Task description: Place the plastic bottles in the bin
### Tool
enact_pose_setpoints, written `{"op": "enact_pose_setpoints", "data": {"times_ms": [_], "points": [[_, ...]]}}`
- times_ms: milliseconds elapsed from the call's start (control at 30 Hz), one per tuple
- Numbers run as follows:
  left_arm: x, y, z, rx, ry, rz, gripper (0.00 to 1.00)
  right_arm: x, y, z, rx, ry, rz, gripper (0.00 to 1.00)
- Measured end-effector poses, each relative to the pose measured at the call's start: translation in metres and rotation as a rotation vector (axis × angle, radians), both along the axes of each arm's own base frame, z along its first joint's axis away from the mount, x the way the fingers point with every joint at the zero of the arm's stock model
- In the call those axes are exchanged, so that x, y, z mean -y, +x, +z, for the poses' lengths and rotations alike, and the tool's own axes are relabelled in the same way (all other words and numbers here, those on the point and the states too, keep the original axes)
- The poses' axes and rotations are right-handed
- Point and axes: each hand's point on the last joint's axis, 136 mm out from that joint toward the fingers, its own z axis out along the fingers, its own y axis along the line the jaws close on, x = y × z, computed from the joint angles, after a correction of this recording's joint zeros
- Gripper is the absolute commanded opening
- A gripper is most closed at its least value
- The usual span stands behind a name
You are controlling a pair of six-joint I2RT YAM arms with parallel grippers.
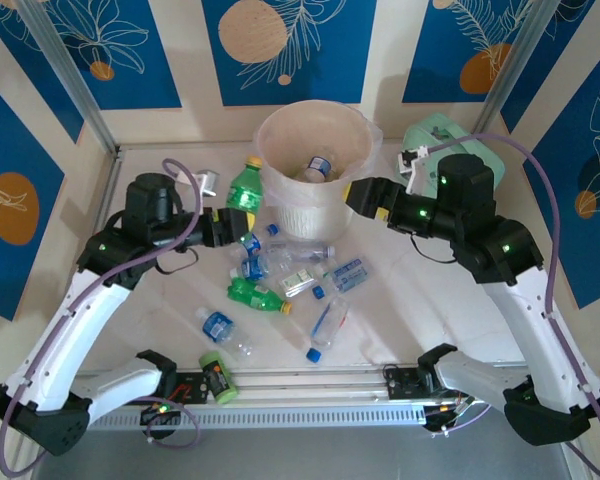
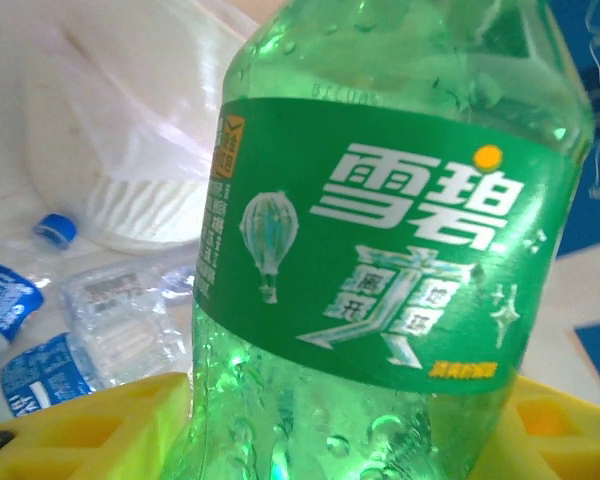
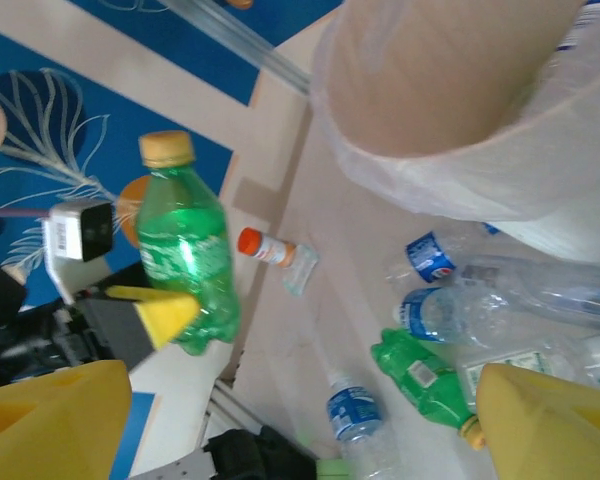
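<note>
- Yellow fingers (image 2: 90,420) of the left gripper (image 1: 237,214) pinch a green bottle (image 1: 245,187) low on its body. It stands upright with its yellow cap on top, and in the left wrist view its green label sits just above the fingers.
- Just to the right of that gripper stands the bin (image 1: 310,215), lined with a thin bag. The held bottle is outside it, beside its left wall.
- One blue-capped bottle (image 1: 318,165) lies inside the bin.
- The right gripper (image 1: 355,195) is close to the bin's right wall. Its two yellow fingers (image 3: 50,420) are spread wide with nothing between them, and in its wrist view the bin wall (image 3: 430,70) rises ahead of them.
- On the counter (image 1: 400,300), below and between the two grippers, lie the loose bottles:
  - a second green one (image 1: 255,295) on its side
  - a blue-labelled one (image 1: 220,328) nearer the left arm's base
  - clear ones (image 1: 330,320) nearer the right arm
  - a small cluster (image 1: 260,260) directly under the left gripper
- From the right gripper's side, the held bottle (image 3: 185,255) shows with a left finger (image 3: 165,310) against it, and an orange-capped jar (image 3: 270,248) lies on the counter just beside it.
- A green can (image 1: 217,378) sits well in front of the left gripper, near the rail at the arm bases.
- A mint case (image 1: 435,135) rests behind the right gripper, by the far wall.
</note>
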Motion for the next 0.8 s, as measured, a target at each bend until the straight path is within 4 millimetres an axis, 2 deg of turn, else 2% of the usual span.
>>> {"op": "enact_pose_setpoints", "data": {"times_ms": [233,400,500,667,800], "points": [[0.035,-0.027,0.003,0.074,0.063,-0.195,0.38,-0.024,-0.005,0.014,0.011,0.013,0.103,0.9],[0.054,-0.037,0.011,0.14,0.094,-0.298,0.38,-0.038,-0.005,0.015,0.001,0.009,0.144,0.82],[0.059,-0.039,0.01,0.155,0.108,-0.327,0.38,-0.046,-0.002,0.016,-0.005,0.007,0.162,0.75],[0.065,-0.04,0.005,0.163,0.129,-0.358,0.38,-0.059,-0.001,0.014,-0.02,0.003,0.196,0.74],[0.065,-0.04,0.006,0.17,0.131,-0.362,0.37,-0.068,0.0,0.013,-0.028,-0.002,0.215,0.68]]}}
